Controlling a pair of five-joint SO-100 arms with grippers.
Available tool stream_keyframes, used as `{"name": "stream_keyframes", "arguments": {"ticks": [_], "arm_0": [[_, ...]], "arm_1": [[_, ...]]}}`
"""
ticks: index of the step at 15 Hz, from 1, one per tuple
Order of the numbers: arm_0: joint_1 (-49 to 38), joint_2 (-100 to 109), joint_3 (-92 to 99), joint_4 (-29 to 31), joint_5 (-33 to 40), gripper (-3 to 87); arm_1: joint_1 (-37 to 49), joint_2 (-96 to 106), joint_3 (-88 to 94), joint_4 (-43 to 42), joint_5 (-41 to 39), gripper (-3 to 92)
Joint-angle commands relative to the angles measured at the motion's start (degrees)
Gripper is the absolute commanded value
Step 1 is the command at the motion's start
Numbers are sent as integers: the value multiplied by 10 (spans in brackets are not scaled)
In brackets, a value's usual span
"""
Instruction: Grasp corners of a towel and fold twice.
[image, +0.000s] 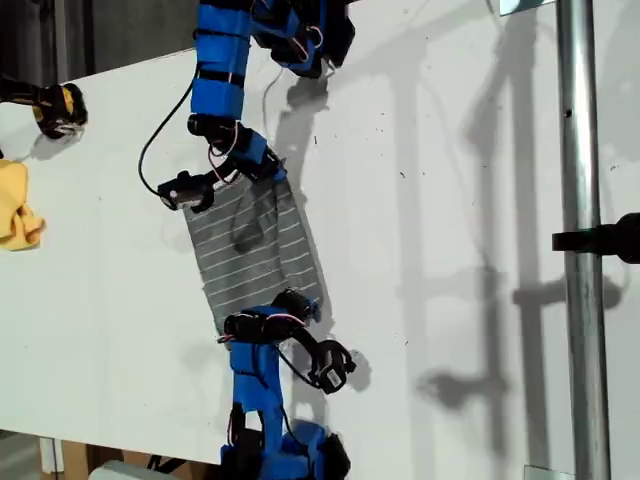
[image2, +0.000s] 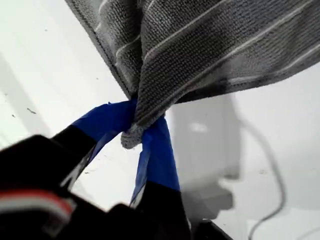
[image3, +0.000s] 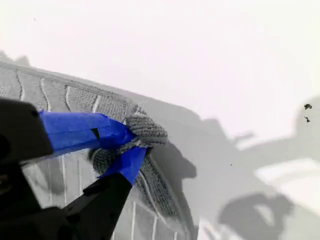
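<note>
- The grey white-striped soft cloth towel (image: 256, 248) lies mid-bench on the white bench (image: 450, 200), between our two blue arms.
- Our first end effector (image2: 136, 131) pinches one towel corner (image2: 131, 137).
- Our second end effector (image3: 129, 144) grips another corner (image3: 147, 131).

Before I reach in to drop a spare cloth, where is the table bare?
Bare: the table between the towel and the metal pole, and between the towel and the yellow cloth. Crowded: both towel ends, where arms work.
</note>
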Motion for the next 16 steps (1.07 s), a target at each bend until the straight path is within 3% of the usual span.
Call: {"name": "stream_keyframes", "arguments": {"ticks": [1,4,7,12,16], "arm_0": [[18,73,-10,11,1,-22],[33,75,-7,15,-14,-22],[7,78,4,17,-4,-22],[-109,121,54,18,64,-22],[-215,138,81,13,128,-22]], "arm_1": [[-33,72,-42,36,14,-2],[-54,91,-36,44,22,-2],[-7,70,-48,29,-4,-2],[109,4,-87,-31,-80,-2],[177,-142,-221,-62,-159,-2]]}}
